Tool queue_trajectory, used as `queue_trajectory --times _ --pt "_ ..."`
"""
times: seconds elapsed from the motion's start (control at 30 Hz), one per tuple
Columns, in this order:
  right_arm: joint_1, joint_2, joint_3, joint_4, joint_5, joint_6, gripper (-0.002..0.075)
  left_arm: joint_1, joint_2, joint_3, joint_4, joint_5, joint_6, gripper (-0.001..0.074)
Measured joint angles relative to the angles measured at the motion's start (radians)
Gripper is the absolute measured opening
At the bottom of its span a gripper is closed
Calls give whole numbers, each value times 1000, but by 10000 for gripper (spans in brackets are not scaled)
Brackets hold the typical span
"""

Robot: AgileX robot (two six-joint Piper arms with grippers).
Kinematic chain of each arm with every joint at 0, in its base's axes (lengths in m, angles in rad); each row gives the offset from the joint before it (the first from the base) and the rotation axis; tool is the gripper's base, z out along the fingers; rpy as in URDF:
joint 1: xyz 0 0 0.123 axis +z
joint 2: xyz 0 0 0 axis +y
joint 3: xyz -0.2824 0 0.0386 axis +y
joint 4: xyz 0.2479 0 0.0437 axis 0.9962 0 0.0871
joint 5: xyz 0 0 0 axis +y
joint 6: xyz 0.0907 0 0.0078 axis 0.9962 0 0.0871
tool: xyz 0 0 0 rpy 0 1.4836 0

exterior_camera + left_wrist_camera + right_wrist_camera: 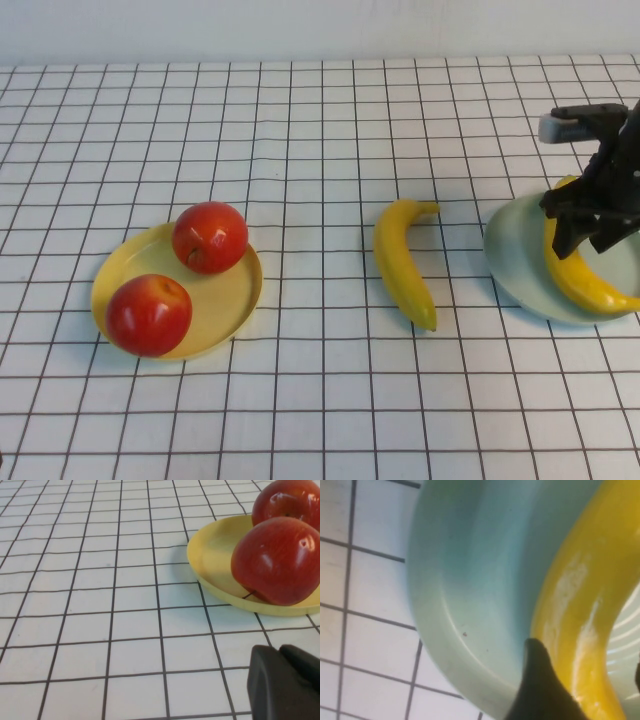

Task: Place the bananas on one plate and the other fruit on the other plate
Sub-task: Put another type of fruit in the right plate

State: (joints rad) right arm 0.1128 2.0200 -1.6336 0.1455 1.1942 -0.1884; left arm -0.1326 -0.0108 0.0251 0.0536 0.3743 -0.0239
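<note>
The right end effector (592, 222) straddles a banana (585, 275) on the blue-green plate (515, 250), fingers spread. The left end effector (285, 685) sits near the yellow plate (210, 555); it is shut and holds nothing. No writing is legible.

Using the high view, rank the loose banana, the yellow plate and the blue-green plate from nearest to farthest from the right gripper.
1. Blue-green plate: directly beneath the right gripper, at the table's right, holding a banana.
2. Loose banana: on the table, mid-right.
3. Yellow plate: far left, holding both apples.

The left gripper sits near the yellow plate.
</note>
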Motion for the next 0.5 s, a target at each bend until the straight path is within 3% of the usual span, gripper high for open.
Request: queue_trajectory --times 0.2,0.5 --pt "26 -21 -52 31 17 4 328 0 0 0 0 0 0 -4" --pt "269 -33 -58 3 17 4 304 0 0 0 0 0 0 -4"
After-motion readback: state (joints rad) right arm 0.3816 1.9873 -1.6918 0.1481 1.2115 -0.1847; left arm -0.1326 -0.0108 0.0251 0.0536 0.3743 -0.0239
